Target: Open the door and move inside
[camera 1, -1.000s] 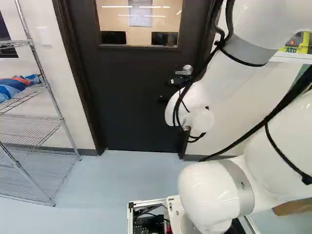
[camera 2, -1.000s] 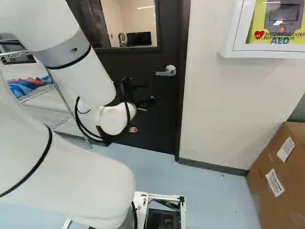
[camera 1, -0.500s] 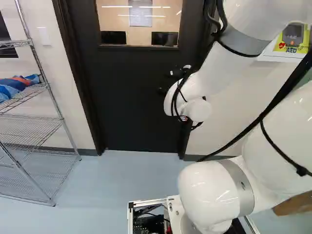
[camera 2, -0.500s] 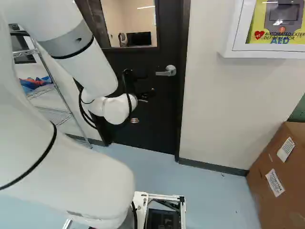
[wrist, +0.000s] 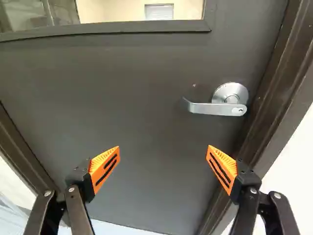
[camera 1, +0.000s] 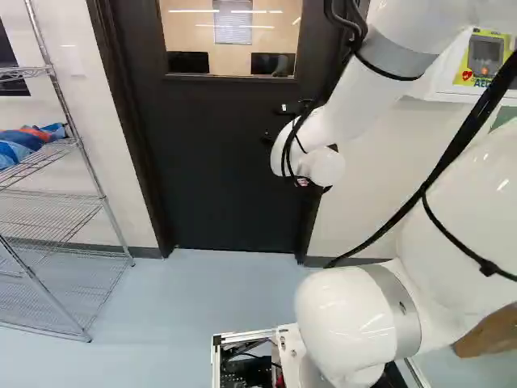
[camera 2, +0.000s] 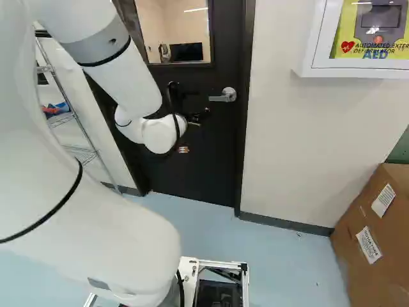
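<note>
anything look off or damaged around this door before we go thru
Nothing stands out. The door sits shut in its frame, and its lever handle looks level and whole. The blue and orange bundle on the wire rack is crumpled, but that doesn't look like a problem.

Door (camera 1: 218, 162): twelve o'clock; lever (camera 2: 222, 97) and window (camera 1: 230, 40) in it. Shelving (camera 1: 106, 202): ten o'clock. Wall cabinet (camera 2: 312, 61): one o'clock. Carton (camera 2: 358, 236): two o'clock.

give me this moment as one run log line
door: closed | lever handle: level, untouched | pincer: open, empty, facing door, off the handle | next: probably line up with handle
</note>
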